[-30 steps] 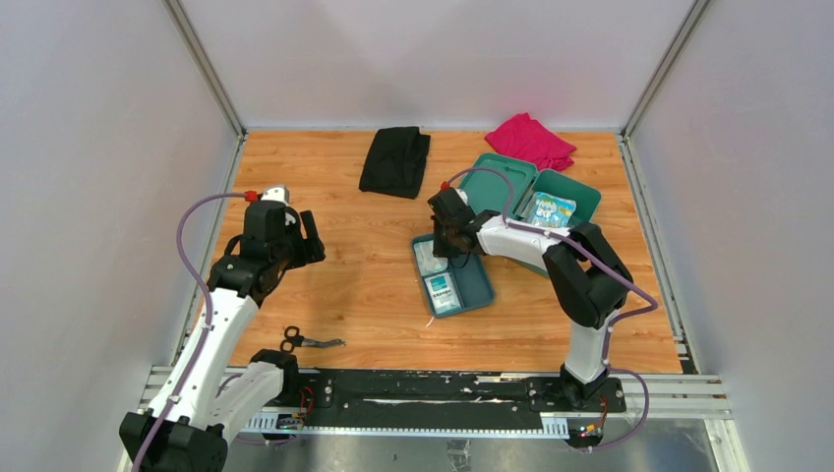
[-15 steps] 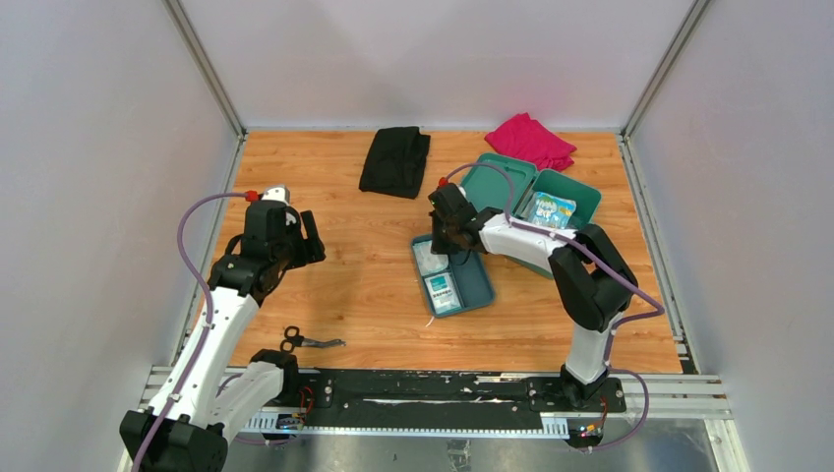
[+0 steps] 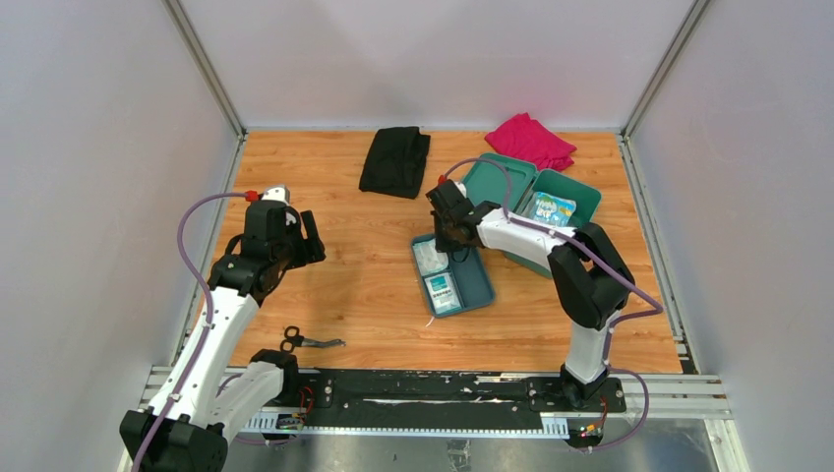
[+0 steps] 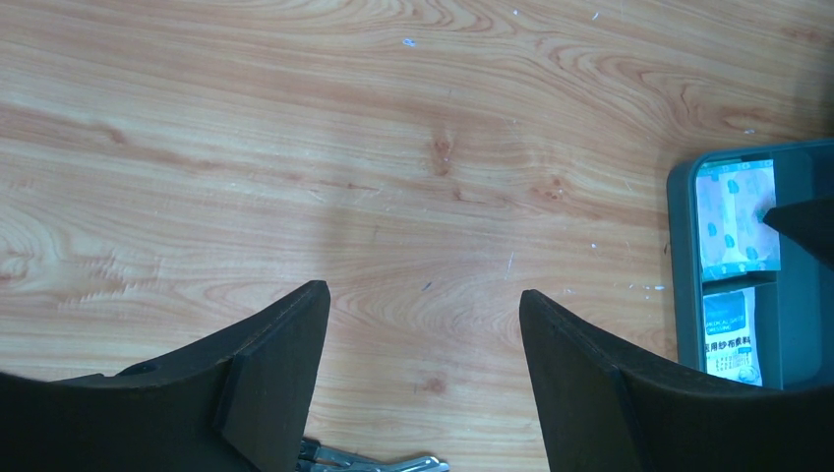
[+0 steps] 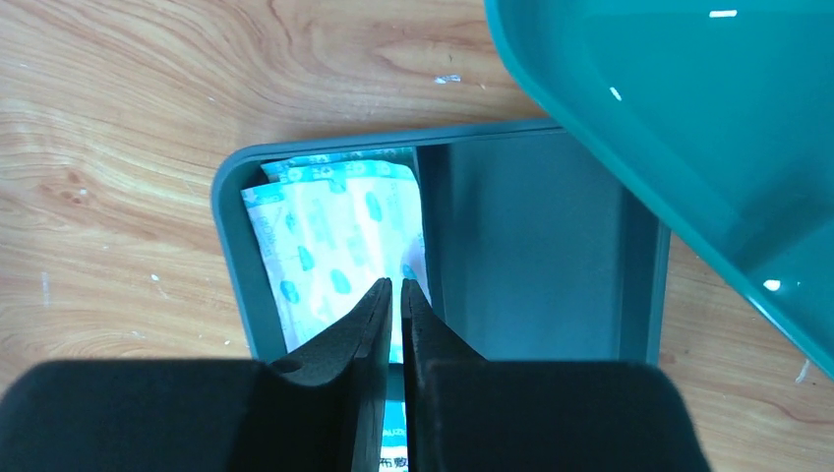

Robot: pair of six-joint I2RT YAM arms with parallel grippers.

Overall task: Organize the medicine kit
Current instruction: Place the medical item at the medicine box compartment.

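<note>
Two cloths (image 3: pixel 394 160) (image 3: pixel 531 141) near medicine kit (image 3: pixel 521 177), left end effector (image 4: pixel 423 315) apart, right end effector (image 5: pixel 396 285) together

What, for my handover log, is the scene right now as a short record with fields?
kit: teal box open, far right; printed packet inside
tray: on the table in front of the box; plaster packet and white packet in its left side
right gripper: shut, tips at the plaster packet's edge; grip unclear
left gripper: open, empty, above the table
scissors: near edge, left
cloths: black cloth, pink cloth, far edge
</note>
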